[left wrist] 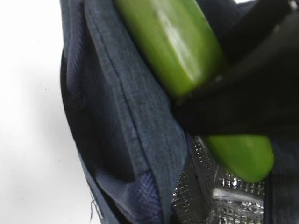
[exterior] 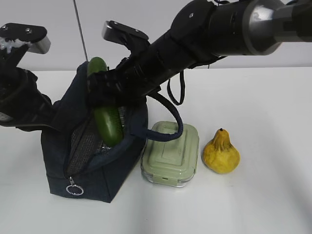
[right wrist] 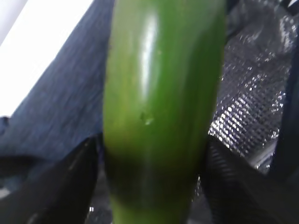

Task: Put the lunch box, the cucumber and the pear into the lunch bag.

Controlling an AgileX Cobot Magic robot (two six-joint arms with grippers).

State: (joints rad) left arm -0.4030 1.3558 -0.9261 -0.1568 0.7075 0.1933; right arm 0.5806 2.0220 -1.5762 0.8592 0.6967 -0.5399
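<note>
My right gripper (exterior: 103, 91) reaches across from the right and is opening around the dark-green cucumber (exterior: 108, 124). The cucumber is nearly upright, with the lower end inside the open mouth of the navy lunch bag (exterior: 97, 170). In the right wrist view the cucumber (right wrist: 159, 93) sits between dark fingers (right wrist: 70, 186), with the silver mesh lining behind it. My left gripper (exterior: 46, 116) is at the bag's left wall. Its jaws are hidden, and the left wrist view shows bunched fabric and the cucumber. The sage-lidded lunch box (exterior: 170, 156) lies right of the bag. The yellow pear (exterior: 221, 152) stands right of the box.
The bag's loop handle (exterior: 170, 131) droops over the lunch box lid. The zipper's ring pull (exterior: 74, 189) hangs at the bag's front corner. The white table (exterior: 263, 195) stretches out to the right and front. A pale wall stands behind.
</note>
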